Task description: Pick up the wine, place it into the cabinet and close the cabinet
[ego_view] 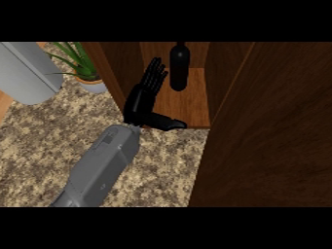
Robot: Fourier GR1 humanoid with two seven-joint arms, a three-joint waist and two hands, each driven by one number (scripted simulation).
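Down near the counter's speckled top, one grey forearm leads up to a black hand, fingers straight, thumb out to the side, nothing in its hold; which hand it is, hard to call. Beyond its fingertips the wine stands inside the cabinet, apart from the hand. Probably glass: heavy, slick, breakable, best taken round the body; the big door hangs open.

One view only, from the robot's head, looking steeply down onto the speckled countertop. It sits close over the open cabinet, whose dark wooden door fills the view's right side. A grey forearm enters from the lower edge, left of the cabinet. A potted plant lies left of the cabinet, near the upper edge.
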